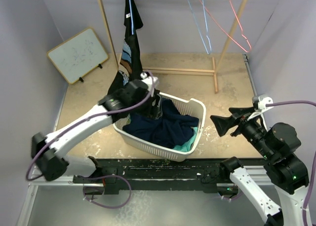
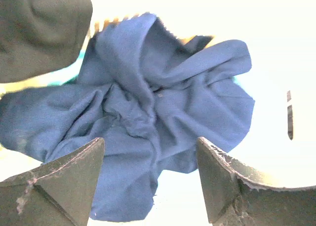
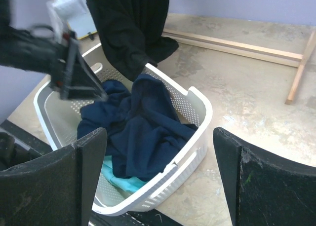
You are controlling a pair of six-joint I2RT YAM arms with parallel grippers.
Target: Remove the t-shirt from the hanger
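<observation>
Pale lilac walls [image 1: 29,33] close in on three sides of a sandy, mottled tabletop [image 1: 232,95], which looks scuffed and blotchy under flat, even light with only soft shadows. A small whiteboard [image 1: 78,54] with faint scribbles leans against the left wall on little black feet. A plain wooden rack [image 1: 216,74] stands toward the back, its pale uprights rising out of view, with a low crossbar [image 1: 180,71] lying along the surface between them.
</observation>
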